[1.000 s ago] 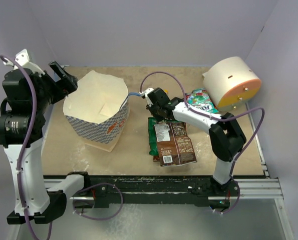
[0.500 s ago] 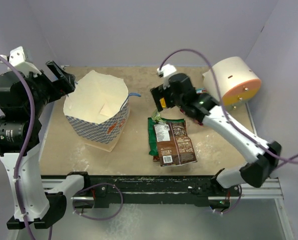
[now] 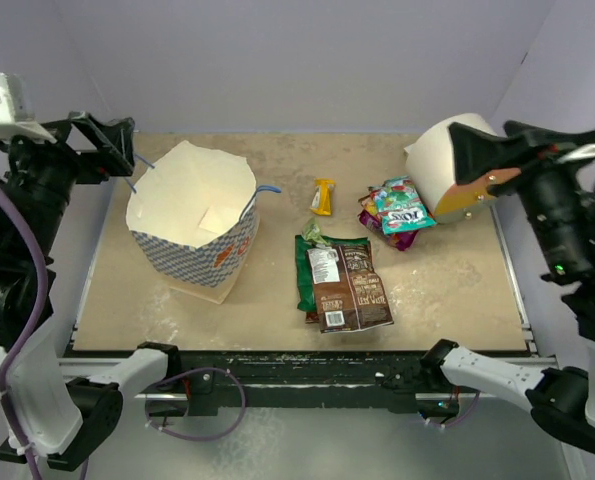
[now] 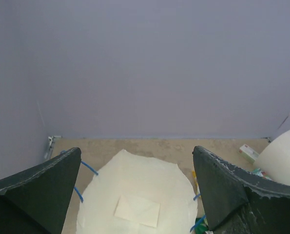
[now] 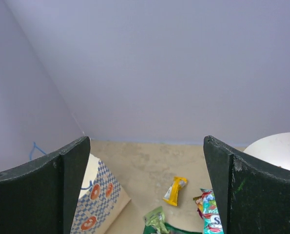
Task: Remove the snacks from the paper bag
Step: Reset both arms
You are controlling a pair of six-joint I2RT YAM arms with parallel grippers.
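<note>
This is a robotics lab test cell: plain lavender walls (image 3: 307, 60) box in a small beige desk (image 3: 457, 290). A left arm (image 3: 39, 340) and a right arm (image 3: 567, 235) stand on a black metal rail (image 3: 307, 385) at its near edge, with purple cables (image 3: 192, 425) trailing.

Overhead, wrist views seemingly high, sharing paper bag (image 3: 212, 250)

R end effector (image 5: 146, 141) wide apart – empty, paper bag (image 5: 102, 195) lower L, yellow bar (image 5: 175, 190) centre, teal packet (image 5: 211, 213)

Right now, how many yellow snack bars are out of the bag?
1: the yellow bar lies between the paper bag and the candy bags; others may be hidden.
</note>
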